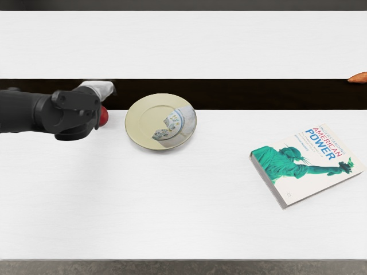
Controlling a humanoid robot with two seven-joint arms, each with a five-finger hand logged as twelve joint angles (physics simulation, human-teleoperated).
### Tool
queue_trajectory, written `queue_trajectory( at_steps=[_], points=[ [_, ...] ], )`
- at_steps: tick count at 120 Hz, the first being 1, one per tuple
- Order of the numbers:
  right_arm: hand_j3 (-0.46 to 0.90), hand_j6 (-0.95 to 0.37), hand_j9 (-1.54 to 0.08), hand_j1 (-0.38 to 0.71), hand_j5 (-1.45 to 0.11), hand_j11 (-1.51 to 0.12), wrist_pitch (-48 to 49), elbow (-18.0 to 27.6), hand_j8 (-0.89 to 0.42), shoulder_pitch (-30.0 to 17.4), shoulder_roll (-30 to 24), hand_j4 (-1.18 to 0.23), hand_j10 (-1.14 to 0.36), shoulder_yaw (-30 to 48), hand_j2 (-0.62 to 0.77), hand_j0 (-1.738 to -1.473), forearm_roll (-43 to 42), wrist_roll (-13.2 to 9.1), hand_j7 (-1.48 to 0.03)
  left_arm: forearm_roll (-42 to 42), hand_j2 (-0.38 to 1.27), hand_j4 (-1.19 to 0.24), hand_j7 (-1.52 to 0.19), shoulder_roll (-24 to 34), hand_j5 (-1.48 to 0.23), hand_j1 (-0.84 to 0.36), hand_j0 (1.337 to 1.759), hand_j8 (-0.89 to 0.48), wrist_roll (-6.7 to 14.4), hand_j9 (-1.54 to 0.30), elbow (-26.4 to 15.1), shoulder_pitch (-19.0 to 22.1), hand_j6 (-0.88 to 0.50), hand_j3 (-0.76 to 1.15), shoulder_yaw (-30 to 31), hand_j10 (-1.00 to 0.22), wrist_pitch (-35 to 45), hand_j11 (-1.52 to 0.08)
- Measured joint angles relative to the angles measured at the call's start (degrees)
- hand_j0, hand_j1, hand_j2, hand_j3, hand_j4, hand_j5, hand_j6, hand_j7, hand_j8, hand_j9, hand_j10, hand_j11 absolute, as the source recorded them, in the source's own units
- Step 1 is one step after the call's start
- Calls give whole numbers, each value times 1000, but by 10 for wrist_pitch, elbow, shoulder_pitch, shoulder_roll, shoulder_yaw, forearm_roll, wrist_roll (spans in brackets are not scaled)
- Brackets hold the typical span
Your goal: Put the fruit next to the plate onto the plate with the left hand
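A small red fruit (104, 117) lies on the white table just left of the plate, near the table's back edge. Only its right side shows; the rest is hidden under my left hand (86, 112). The left arm comes in from the left edge, and the dark hand sits right over the fruit. Whether it grips the fruit cannot be told. The cream plate (137, 123) stands about a hand's width right of the fruit, with a shiny reflection on its right half and nothing on it. The right arm is out of view.
A paperback book (307, 169) with a green statue on its cover lies at the right. A dark gap (229, 94) runs behind the table's back edge, with a second white surface beyond it. An orange object (359, 77) pokes in at the far right edge.
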Motion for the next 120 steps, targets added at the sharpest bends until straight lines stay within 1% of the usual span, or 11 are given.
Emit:
queue_trajectory(
  at_steps=[18,38,52,74,100,104,109,117,120],
  points=[
    [0,-33,-43,-310,-43,-43,0,0,-33,0,0,-33,-33,0,-7,-1658,0,0,-43,0,53,-258,-335,-11,-335,41,1658,-259,-1,-335,23,15,-259,0,0,-258,0,-335],
    [0,-33,-43,-310,-43,-43,0,0,-33,0,0,-33,-33,0,-7,-1658,0,0,-43,0,58,-285,-370,-14,-370,9,1658,-286,-1,-370,41,26,-286,0,0,-285,-2,-370],
    [0,-33,-43,-310,-43,-43,0,0,-33,0,0,-33,-33,0,-7,-1658,0,0,-43,0,77,-312,-408,-14,-408,-10,1658,-312,-2,-408,47,31,-312,0,1,-312,-2,-408],
    [0,-33,-43,-310,-43,-43,0,0,-33,0,0,-33,-33,0,-7,-1658,0,0,-43,1,80,-364,-474,-24,-474,-81,1658,-364,-2,-474,54,41,-364,0,1,-364,-3,-474],
    [0,-33,-43,-310,-43,-43,0,0,-33,0,0,-33,-33,0,-7,-1658,0,0,-43,1,96,-507,-662,-24,-662,-241,1657,-493,-3,-663,55,45,-508,0,3,-507,-12,-663],
    [0,-33,-43,-310,-43,-43,0,0,-33,0,0,-33,-33,0,-7,-1658,0,0,-43,1,111,-540,-701,-25,-701,-259,1657,-467,-3,-707,55,45,-540,0,3,-537,-16,-707],
    [0,-33,-43,-310,-43,-43,0,0,-33,0,0,-33,-33,0,-7,-1658,0,0,-43,2,133,-572,-749,-24,-749,-280,1655,-427,-3,-757,56,45,-572,0,3,-509,-19,-760],
    [0,-33,-43,-310,-43,-43,0,0,-33,0,0,-33,-33,0,-7,-1658,0,0,-43,4,138,-634,-839,-23,-834,-304,1650,-373,-2,-851,58,46,-521,1,4,-471,-26,-861],
    [0,-33,-43,-310,-43,-43,0,0,-33,0,0,-33,-33,0,-7,-1658,0,0,-43,5,145,-655,-874,-23,-868,-316,1642,-348,-2,-888,60,47,-501,15,4,-452,-29,-900]
  ],
)
